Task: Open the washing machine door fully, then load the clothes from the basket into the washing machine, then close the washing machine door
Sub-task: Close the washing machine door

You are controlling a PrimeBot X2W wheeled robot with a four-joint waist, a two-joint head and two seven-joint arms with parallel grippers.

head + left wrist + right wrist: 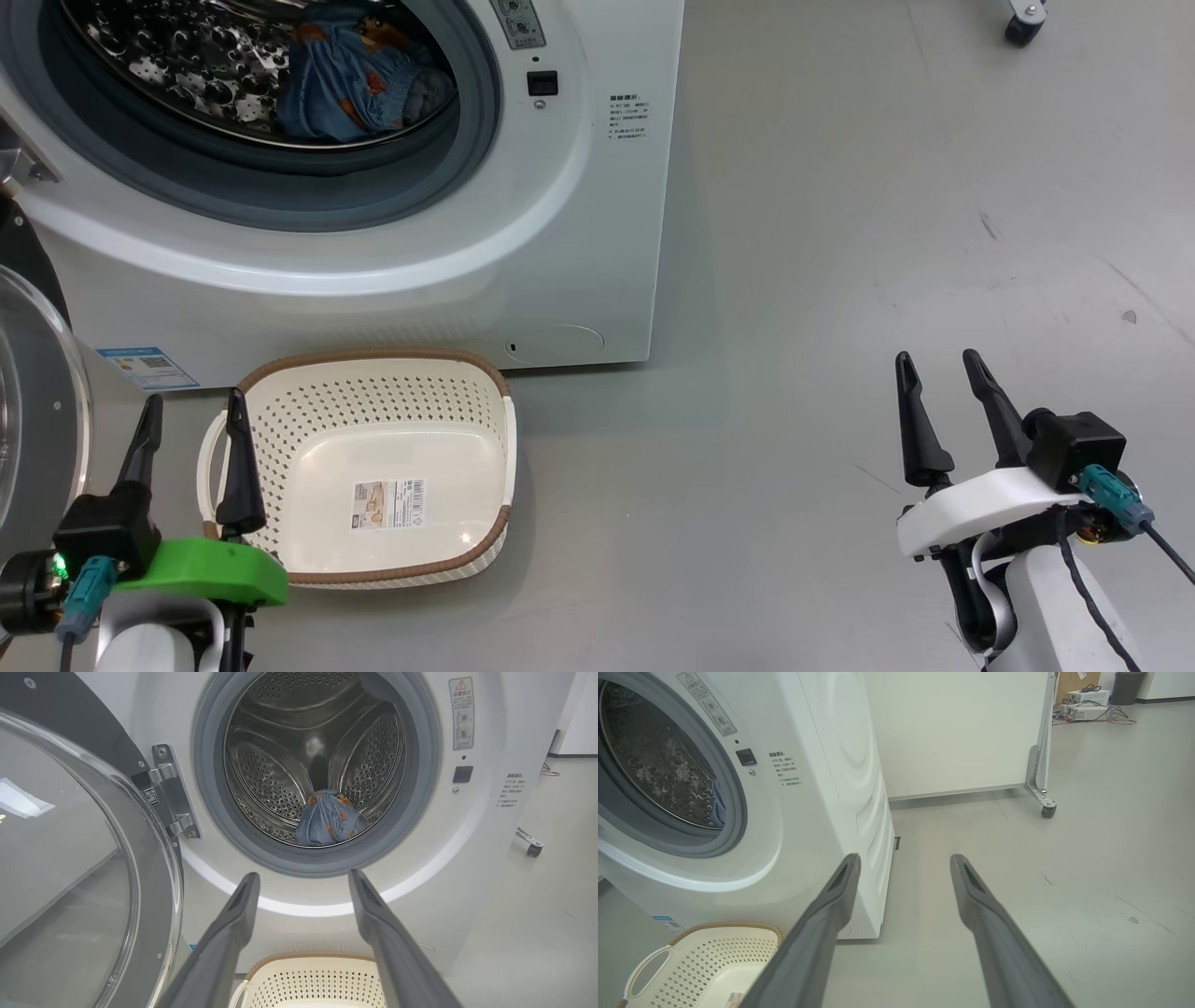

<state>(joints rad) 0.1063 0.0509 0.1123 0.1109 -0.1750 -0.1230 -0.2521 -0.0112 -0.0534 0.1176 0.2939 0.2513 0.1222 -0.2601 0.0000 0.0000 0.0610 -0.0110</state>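
The white washing machine (579, 233) stands with its door (28, 392) swung wide open to the left; in the left wrist view the door's glass bowl (60, 858) hangs from its hinge. Blue printed clothes (355, 79) lie low inside the drum, also seen in the left wrist view (329, 819). On the floor in front sits the cream basket (373, 411) with nothing but its label sticker inside. My left gripper (191, 415) is open at the basket's left handle, holding nothing. Out over bare floor to the right, my right gripper (943, 373) is open too.
Grey floor stretches right of the machine. A caster wheel (1022, 28) shows at the top right. In the right wrist view, a white panel on a wheeled foot (1043, 802) stands behind the machine, with boxes and cables further back.
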